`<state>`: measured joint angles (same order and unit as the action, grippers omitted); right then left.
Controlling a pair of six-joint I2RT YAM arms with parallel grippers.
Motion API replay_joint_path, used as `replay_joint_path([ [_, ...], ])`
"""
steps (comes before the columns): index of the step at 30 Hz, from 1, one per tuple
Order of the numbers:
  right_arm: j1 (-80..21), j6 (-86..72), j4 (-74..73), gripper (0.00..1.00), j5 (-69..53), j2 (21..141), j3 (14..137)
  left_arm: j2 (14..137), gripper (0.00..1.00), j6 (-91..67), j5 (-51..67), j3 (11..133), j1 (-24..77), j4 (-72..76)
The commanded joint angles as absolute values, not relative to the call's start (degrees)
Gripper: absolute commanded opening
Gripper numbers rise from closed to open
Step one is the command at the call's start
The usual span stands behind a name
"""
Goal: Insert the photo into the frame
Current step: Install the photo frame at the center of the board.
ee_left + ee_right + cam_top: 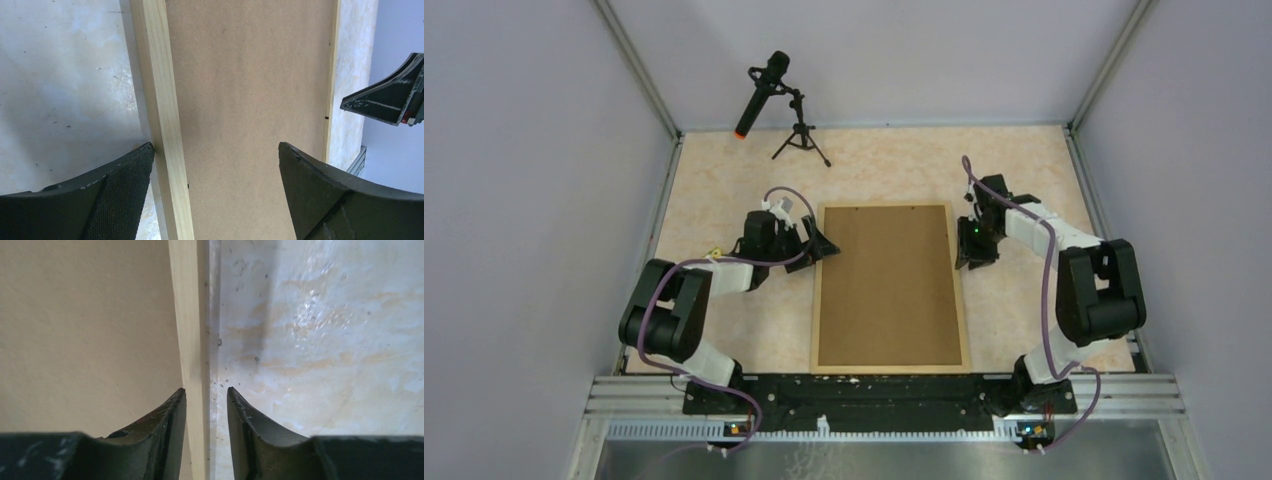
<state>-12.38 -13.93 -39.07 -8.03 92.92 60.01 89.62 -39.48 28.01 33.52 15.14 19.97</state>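
A pale marbled table [724, 180] carries the frame [162, 100], which lies flat between the two grippers with its long rails running away from the arm bases. A plain brown backing board [889, 285] fills the frame's opening from rail to rail. The left arm [674, 310] bends in from one side and the right arm [1094, 290] from the other, and each meets the frame near its far end. The left gripper [215, 145] is spread wide at the frame's far left corner: one finger hangs over bare table with its tip just beside the outer edge of the light wood rail, while the other is over the board, so the rail and a broad strip of board lie between the jaws. Beyond these jaws, past the opposite rail, a dark finger of the other gripper shows. The right gripper [205, 389] straddles the right rail with its jaws only narrowly apart. The rail runs straight out between the fingertips, the board to the outside of one finger and table to the outside of the other. A sliver of shadowed table shows between the rail and the table-side finger, so the jaws are not clamped on it. Well beyond both grippers, at the table's far edge, a microphone [762, 90] leans on a small tripod [801, 140].
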Motion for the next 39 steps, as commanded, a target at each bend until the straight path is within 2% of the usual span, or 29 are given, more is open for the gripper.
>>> replay_joint_path([
  [1,-13.4,-13.0,-38.4,0.34,-8.9,93.1,58.9,90.4,0.98,-39.8,28.6,31.3,15.9,15.8],
  [21,-14.9,-13.4,-38.2,0.27,-7.8,92.4,54.8,90.5,0.98,-39.9,28.6,31.4,15.9,15.9],
  [39,-16.3,-15.1,-35.9,0.26,-8.5,94.2,52.2,90.4,0.98,-40.0,28.5,31.3,15.9,15.9],
])
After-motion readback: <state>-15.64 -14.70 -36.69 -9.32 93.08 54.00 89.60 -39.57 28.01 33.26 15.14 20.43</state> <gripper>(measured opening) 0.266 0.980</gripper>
